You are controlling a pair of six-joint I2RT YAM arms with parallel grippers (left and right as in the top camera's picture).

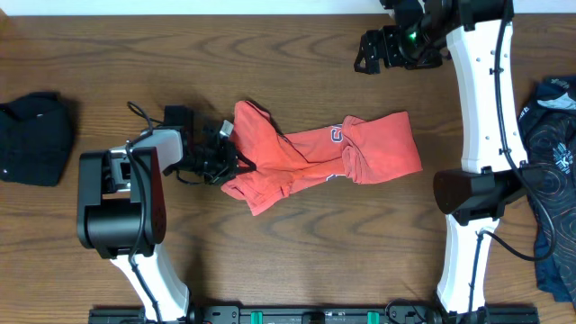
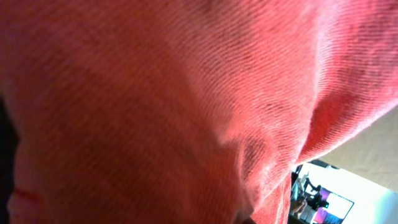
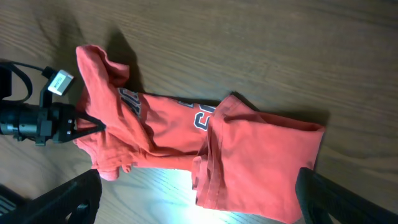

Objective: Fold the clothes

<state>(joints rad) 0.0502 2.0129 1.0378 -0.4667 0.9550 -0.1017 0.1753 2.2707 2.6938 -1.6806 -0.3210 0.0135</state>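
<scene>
1 shirt (image 1: 324,153) lies crumpled mid-frame, folding barely begun: left claw (image 1: 232,162) pinches its left edge, right claw (image 1: 364,52) hovers wide apart, empty, upper right.

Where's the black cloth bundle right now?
In the overhead view, the black bundle lies at the table's left edge, well left of the left gripper and the red T-shirt.

Brown wood-grain table (image 1: 297,261)
</scene>
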